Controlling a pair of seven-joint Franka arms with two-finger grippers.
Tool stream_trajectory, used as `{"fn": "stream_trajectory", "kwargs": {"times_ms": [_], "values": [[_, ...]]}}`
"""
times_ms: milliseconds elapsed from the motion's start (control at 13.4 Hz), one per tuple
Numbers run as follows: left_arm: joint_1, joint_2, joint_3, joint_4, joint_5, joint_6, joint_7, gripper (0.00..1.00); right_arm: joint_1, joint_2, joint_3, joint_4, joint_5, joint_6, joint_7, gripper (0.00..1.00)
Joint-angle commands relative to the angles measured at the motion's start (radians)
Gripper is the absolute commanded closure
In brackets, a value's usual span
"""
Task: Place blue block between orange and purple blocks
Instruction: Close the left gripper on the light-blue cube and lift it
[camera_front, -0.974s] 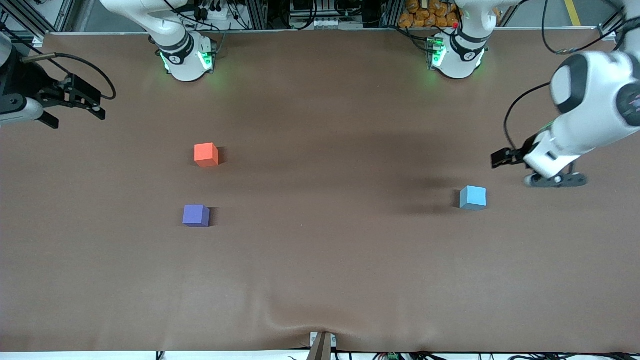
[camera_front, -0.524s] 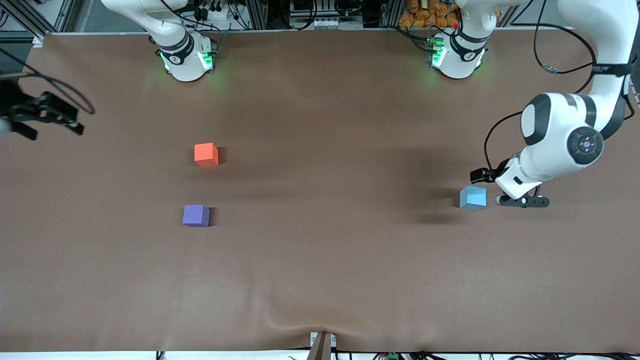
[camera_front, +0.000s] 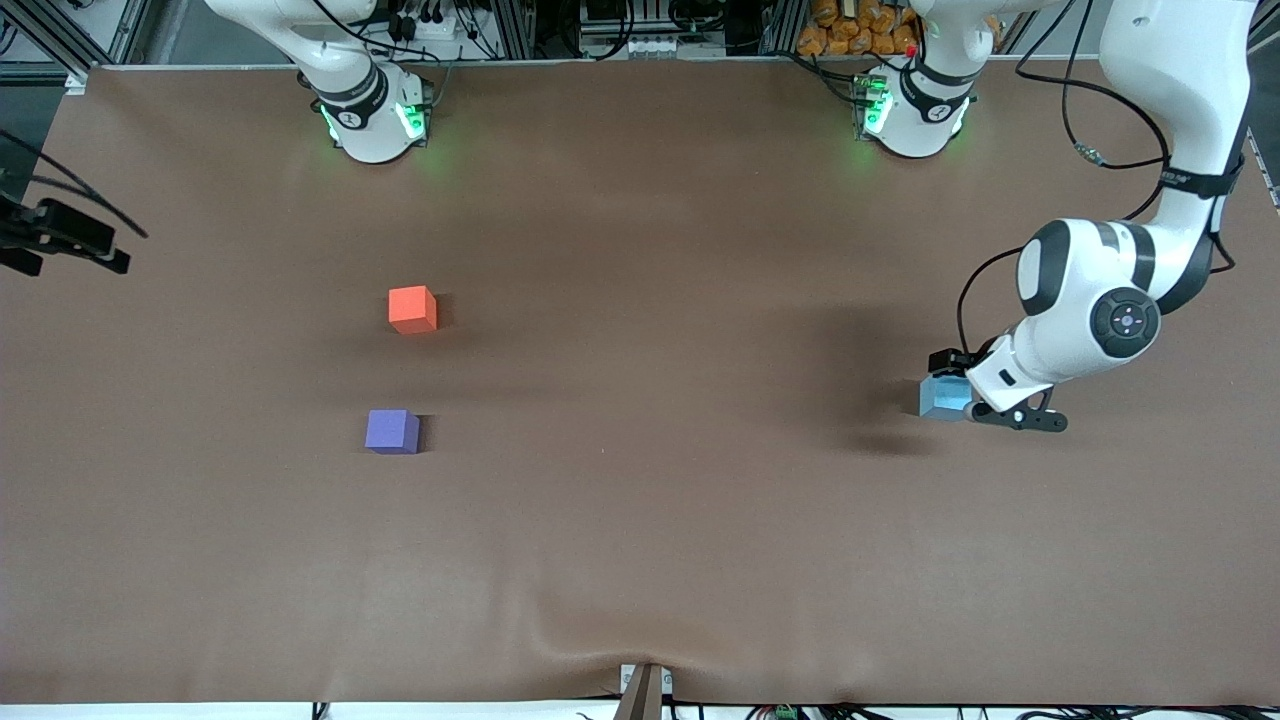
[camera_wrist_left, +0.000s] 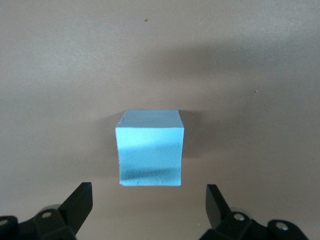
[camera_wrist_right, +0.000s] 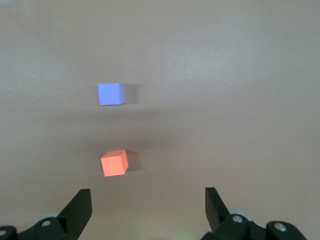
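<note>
Left wrist view, blue block (camera_wrist_left: 150, 148) ahead of left gripper's (camera_wrist_left: 147, 212) spread fingers, seemingly untouched

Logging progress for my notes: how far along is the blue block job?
Early stage. Done: nothing placed; the orange block and purple block sit apart with a bare gap between them. In hand: the left gripper, open, is over the blue block, not yet gripping. The right gripper, open, waits at its table end. Left: grasp, carry, place.
</note>
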Motion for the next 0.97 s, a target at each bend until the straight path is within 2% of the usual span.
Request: {"fn": "stream_trajectory", "kwargs": {"times_ms": [0,524,599,674,824,899], "values": [[-0.006,0.027,-0.003,0.006,0.049,0.044,0.003,0.00,-0.034,0.026,0.013,0.002,-0.007,-0.010,0.001,0.00],[0.011,0.112,-0.001,0.002,0.080,0.143,0.004,0.00,-0.036,0.065,0.014,0.004,-0.099,-0.002,0.004,0.00],[0.009,0.116,-0.001,0.002,0.080,0.143,0.004,0.16,-0.036,0.083,0.014,0.005,-0.099,-0.002,0.004,0.00],[0.011,0.115,-0.001,0.002,0.080,0.143,0.004,0.40,-0.027,0.095,0.014,0.007,-0.101,-0.002,0.006,0.00],[0.006,0.113,-0.003,0.003,0.080,0.141,0.003,0.95,-0.030,0.098,0.014,0.013,-0.096,-0.002,0.007,0.00],[0.006,0.113,-0.003,0.005,0.080,0.140,0.001,1.00,-0.033,0.098,0.016,0.013,-0.084,0.000,0.009,0.00]]}}
